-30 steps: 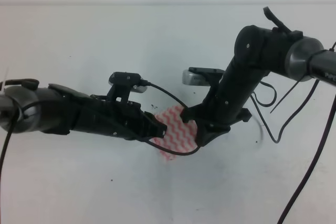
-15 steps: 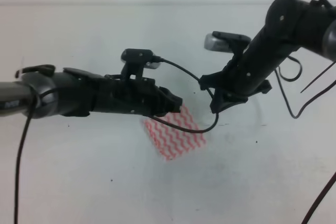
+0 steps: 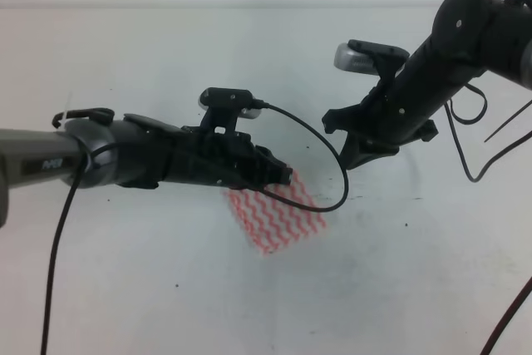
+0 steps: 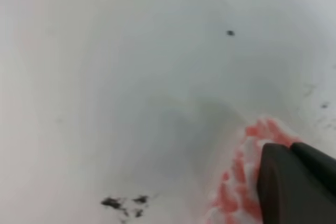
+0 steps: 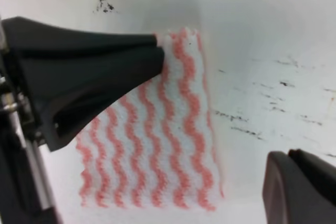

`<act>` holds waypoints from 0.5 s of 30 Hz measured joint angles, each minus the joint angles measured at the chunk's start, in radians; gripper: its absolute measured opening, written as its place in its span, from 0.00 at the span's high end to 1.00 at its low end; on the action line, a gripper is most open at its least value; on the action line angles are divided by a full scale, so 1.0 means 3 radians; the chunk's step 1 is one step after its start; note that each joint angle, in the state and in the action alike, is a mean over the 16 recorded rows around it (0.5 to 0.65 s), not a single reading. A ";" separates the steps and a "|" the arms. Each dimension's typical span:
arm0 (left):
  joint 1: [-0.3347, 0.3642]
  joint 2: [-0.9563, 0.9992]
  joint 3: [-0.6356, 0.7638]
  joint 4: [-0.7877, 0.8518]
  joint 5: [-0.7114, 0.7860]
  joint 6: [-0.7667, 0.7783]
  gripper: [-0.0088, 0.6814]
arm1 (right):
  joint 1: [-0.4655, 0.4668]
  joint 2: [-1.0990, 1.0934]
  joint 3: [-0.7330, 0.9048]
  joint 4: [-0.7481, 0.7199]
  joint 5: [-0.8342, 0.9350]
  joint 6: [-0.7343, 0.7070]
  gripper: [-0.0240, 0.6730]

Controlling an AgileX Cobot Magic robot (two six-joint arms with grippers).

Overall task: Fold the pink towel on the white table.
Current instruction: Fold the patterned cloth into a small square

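Observation:
The pink towel (image 3: 279, 217) lies flat on the white table (image 3: 150, 288) as a small folded rectangle, white with pink-red wavy stripes. My left gripper (image 3: 284, 177) reaches in from the left, its fingers pressed together on the towel's far corner. The right wrist view shows this gripper (image 5: 156, 51) at the upper left corner of the towel (image 5: 157, 150). In the left wrist view, a bit of towel (image 4: 241, 192) bunches beside the fingers (image 4: 299, 182). My right gripper (image 3: 351, 158) hangs above and to the right of the towel, apart from it, fingers together and holding nothing.
A black cable (image 3: 328, 164) loops from the left wrist camera across the towel's far edge. More cables (image 3: 474, 151) hang from the right arm at the right side. Dark specks (image 5: 104, 3) mark the table near the towel.
The right gripper let go of the towel and rose up and to the right. The left gripper stayed at the towel's far corner, and the towel now lies flat and folded.

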 joint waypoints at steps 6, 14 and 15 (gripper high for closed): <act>0.0000 0.0121 -0.0096 0.0010 0.0089 -0.0019 0.99 | 0.0000 0.0002 0.0000 0.0017 -0.0018 -0.0004 0.99; 0.0000 0.0246 -0.0175 0.0012 0.0359 -0.0031 0.99 | 0.0000 0.0007 0.0001 0.0021 -0.0020 -0.0006 0.99; 0.0000 0.0258 -0.0179 0.0011 0.0393 -0.0030 0.99 | 0.0000 0.0007 0.0001 0.0021 -0.0020 -0.0006 0.99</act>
